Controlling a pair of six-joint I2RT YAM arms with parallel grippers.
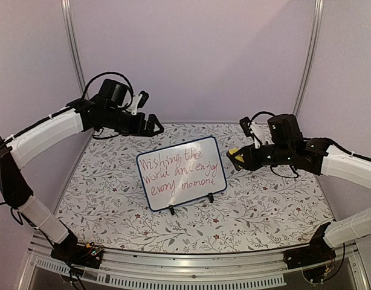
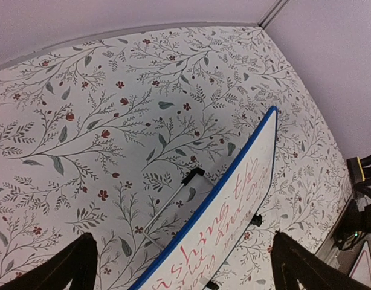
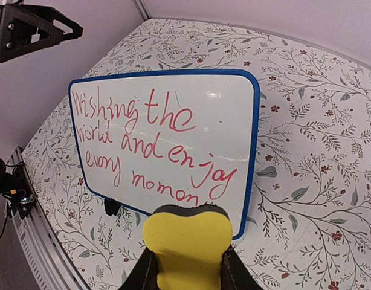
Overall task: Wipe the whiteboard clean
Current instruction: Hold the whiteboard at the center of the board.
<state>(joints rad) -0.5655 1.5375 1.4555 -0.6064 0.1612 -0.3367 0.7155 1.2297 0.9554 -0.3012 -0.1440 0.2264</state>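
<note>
One risk: whiteboard stands unbraced mid-desk, left fingers wide open at its 10 o'clock, right fingers clamping the eraser at 3 o'clock, so a wipe could topple it.

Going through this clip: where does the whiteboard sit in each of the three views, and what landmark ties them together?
Top external: whiteboard at centre, upright on its feet, writing towards the arms.
Left wrist: whiteboard lower centre-right, seen at a steep slant, cut by the bottom edge.
Right wrist: whiteboard centre-left, face-on, above the yellow eraser.
Shared landmark: the red handwriting.
</note>
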